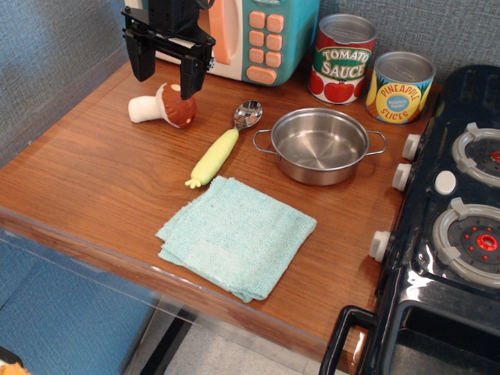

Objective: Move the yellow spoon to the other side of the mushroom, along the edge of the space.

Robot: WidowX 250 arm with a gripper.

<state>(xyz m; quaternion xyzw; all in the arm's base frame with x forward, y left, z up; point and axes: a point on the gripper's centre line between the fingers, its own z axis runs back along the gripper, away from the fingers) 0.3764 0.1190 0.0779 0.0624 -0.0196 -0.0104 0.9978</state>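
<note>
The yellow spoon (220, 148) lies on the wood-grain tabletop (94, 172), its pale corn-like handle pointing front-left and its silver bowl toward the back right. The mushroom (166, 108) lies on its side to the left of the spoon, white stem pointing left, reddish-brown cap to the right. My black gripper (165, 70) hangs open just above the mushroom, one finger on each side of it, holding nothing. It is to the left of and behind the spoon.
A steel pot (320, 146) stands right of the spoon. A pale green cloth (236, 236) lies in front. A toy microwave (250, 35), a tomato sauce can (342, 58) and a pineapple can (399, 87) line the back. A black toy stove (457, 219) fills the right.
</note>
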